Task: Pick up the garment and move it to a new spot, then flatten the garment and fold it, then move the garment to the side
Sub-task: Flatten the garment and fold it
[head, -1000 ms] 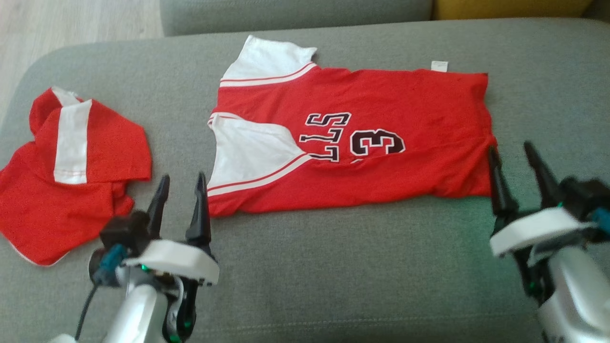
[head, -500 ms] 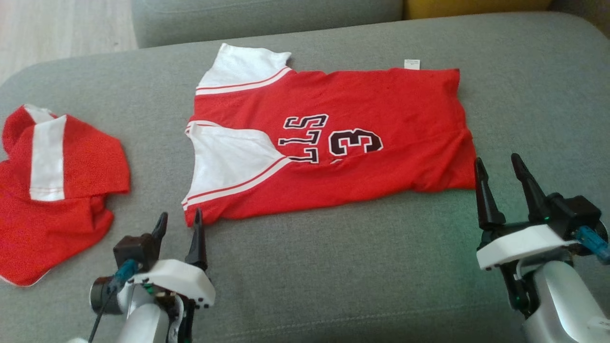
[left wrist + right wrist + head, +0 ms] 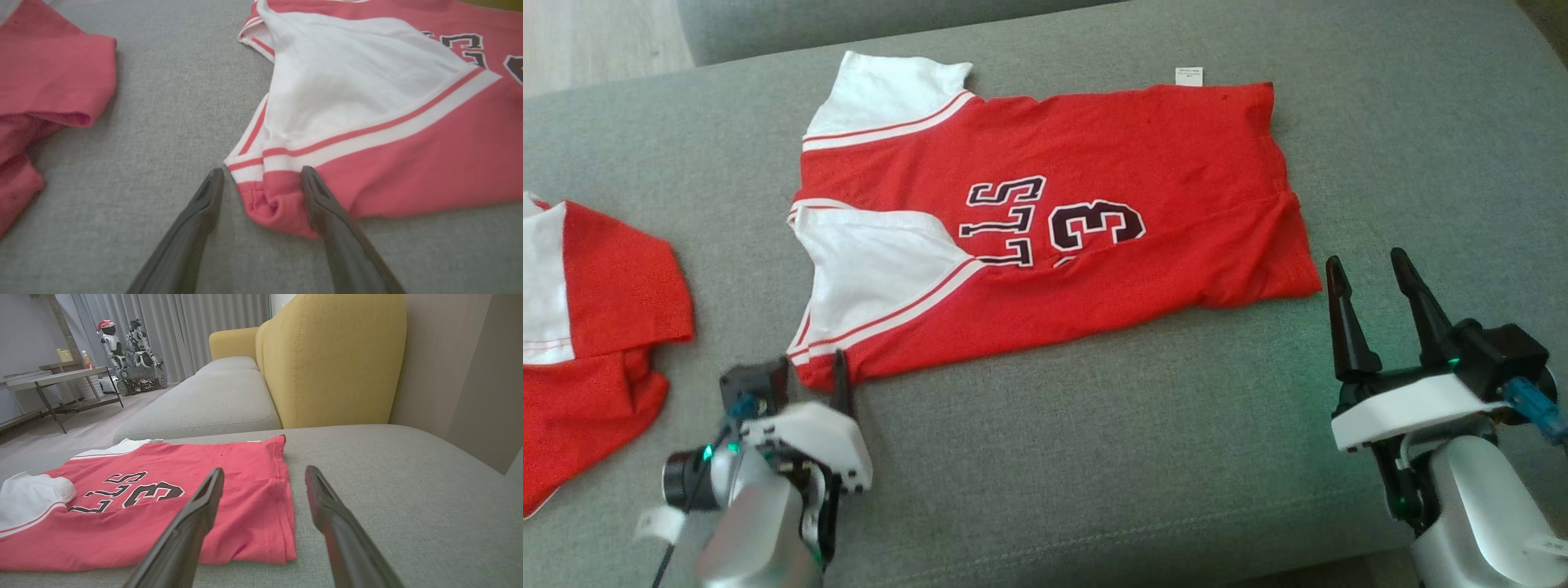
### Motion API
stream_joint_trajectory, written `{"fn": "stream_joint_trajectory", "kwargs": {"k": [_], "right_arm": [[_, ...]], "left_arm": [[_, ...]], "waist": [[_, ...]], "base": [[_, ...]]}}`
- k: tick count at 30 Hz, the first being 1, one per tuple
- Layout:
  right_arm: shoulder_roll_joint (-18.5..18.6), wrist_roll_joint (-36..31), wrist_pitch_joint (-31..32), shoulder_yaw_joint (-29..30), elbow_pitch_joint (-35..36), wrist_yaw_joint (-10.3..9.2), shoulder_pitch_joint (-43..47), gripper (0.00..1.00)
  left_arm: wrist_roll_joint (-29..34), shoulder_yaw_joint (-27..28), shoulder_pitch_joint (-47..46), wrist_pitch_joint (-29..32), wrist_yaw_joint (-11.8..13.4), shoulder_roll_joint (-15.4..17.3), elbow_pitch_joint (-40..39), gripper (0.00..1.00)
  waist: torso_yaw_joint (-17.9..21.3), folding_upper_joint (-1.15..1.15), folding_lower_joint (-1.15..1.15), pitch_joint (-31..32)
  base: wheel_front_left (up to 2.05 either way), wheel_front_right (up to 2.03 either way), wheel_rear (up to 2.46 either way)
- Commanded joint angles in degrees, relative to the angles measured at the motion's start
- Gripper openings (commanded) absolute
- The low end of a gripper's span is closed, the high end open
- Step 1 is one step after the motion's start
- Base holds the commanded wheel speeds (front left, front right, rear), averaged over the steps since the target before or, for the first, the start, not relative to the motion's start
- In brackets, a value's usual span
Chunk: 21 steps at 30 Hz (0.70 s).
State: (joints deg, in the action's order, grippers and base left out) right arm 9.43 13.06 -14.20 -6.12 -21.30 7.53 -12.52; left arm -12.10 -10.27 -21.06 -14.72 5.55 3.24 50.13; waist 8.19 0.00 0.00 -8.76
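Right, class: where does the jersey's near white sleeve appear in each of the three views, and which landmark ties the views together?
Head view: near sleeve lies left of centre, at the jersey's lower left.
Left wrist view: near sleeve sits above and right of centre, large and close.
Right wrist view: near sleeve is at the far left edge, halfway down.
Shared landmark: the black lettering beside the sleeve.

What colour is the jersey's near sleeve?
White sleeve, red-striped trim; clearest in left wrist view.
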Motion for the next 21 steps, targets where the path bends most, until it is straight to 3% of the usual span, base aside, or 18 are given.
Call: {"fn": "stream_joint_trajectory", "kwargs": {"k": [1,3,4,5,6,10,21], "right_arm": [[-0.1,0.1,-0.7,-0.6,1.9,-0.04,-2.1,1.00],[-0.1,0.1,-0.7,-0.5,1.9,-0.04,-2.1,1.00],[-0.1,0.1,-0.7,-0.3,1.8,-0.04,-2.1,1.00],[-0.2,0.2,-0.7,-0.1,1.6,-0.04,-2.2,1.00],[-0.3,0.4,-0.5,0.2,1.3,-0.04,-2.2,1.00],[-1.4,2.0,2.0,1.9,-1.5,-0.04,-2.6,1.00],[-4.6,8.2,11.2,11.0,-16.0,-0.04,-9.9,1.00]], "left_arm": [[0.0,1.6,-2.4,0.4,0.4,1.0,1.4,1.00],[-0.1,1.5,-2.8,0.3,0.3,1.0,2.1,1.00],[-0.2,1.4,-3.2,0.3,0.0,0.9,2.7,0.54],[-0.3,1.4,-3.5,0.2,-0.3,0.9,3.0,0.14],[-0.4,1.3,-3.8,0.1,-0.7,0.9,3.1,0.00],[-0.7,1.4,-4.4,-0.2,-1.6,0.8,1.1,0.00],[2.4,0.4,-0.1,-0.3,-3.2,0.5,-17.4,0.00]], "waist": [[0.1,0.00,0.00,-0.2],[0.1,0.00,0.00,-0.2],[0.1,0.00,0.00,-0.2],[0.0,0.00,0.00,-0.2],[-0.1,0.00,0.00,-0.2],[-1.0,0.00,0.00,-0.1],[-5.0,0.00,0.00,-1.7]], "base": [[0.00,0.00,0.00],[0.00,0.00,0.00],[0.00,0.00,0.00],[0.00,0.00,0.00],[0.00,0.00,0.00],[0.00,0.00,0.00],[0.00,0.00,0.00]]}}
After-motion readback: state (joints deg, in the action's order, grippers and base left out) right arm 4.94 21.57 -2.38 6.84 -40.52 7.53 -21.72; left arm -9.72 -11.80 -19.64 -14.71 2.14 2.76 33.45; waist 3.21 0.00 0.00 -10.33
